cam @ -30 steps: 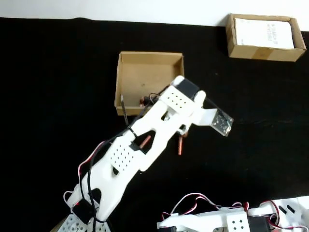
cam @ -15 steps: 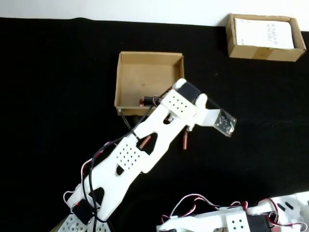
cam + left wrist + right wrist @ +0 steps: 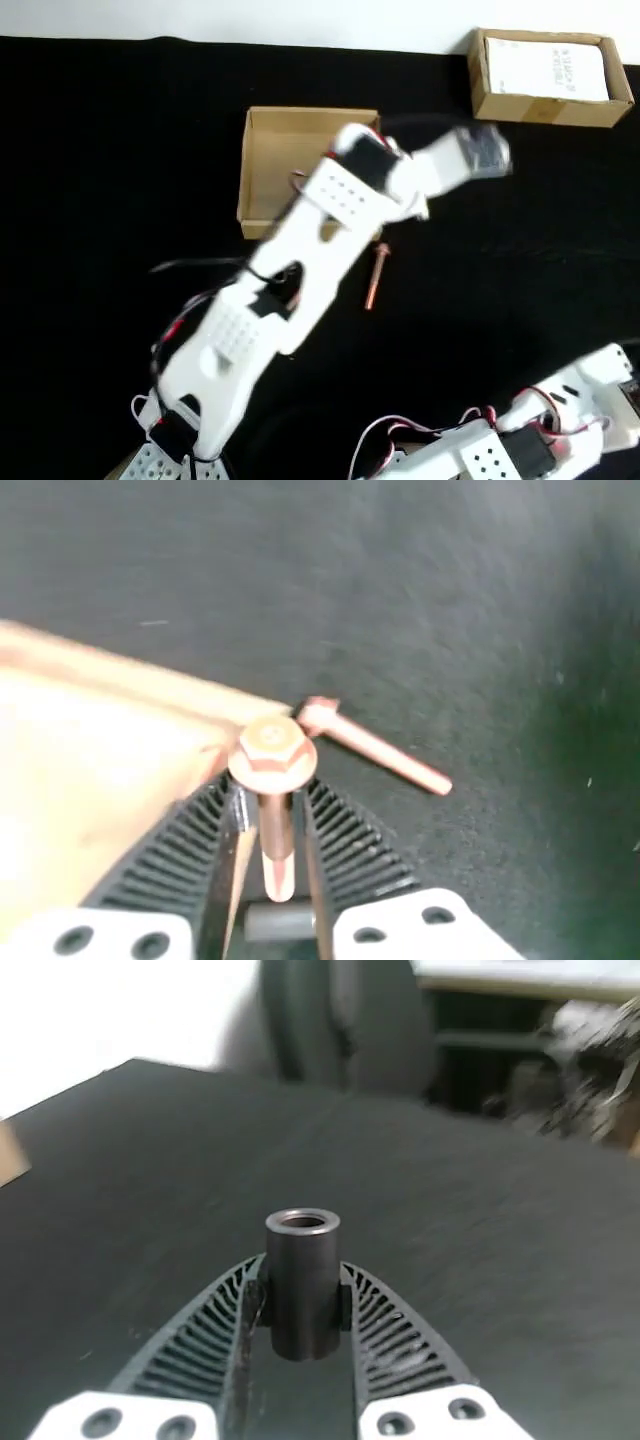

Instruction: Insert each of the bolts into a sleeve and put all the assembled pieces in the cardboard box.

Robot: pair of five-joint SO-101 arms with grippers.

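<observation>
Copper-coloured and bright, a bolt (image 3: 271, 763) sits clenched in my left gripper (image 3: 272, 792). Its flanged hexagonal head sticks out past the ribbed black fingers (image 3: 345, 830), and its plain shaft runs back between them. Just behind the head is the near right corner of the open cardboard box (image 3: 90, 770).

No writing on the bolts or the sleeve can be made out. At the far right of the table, a smaller box (image 3: 480, 100) holds a white printed sheet (image 3: 548, 68), but its print is too small to read.

A second bolt (image 3: 375, 748) of the same copper colour lies flat on the black table cover (image 3: 450, 600). It is just beside the box corner, with its head towards the box. From above it lies (image 3: 374, 278) just in front of the box's near right corner, its head at the far end.

My right gripper (image 3: 300, 1272) is clamped on the sleeve (image 3: 301, 1260). This is a short dark tube with its open bore facing up, held above the cover at the near right of the table. Beyond the table edge stands a dark chair (image 3: 340, 1020).

From above, my left arm (image 3: 300, 250) crosses the near right part of the box (image 3: 265, 160) and hides that part of its floor. My right arm (image 3: 520, 450) lies low along the near right edge.
</observation>
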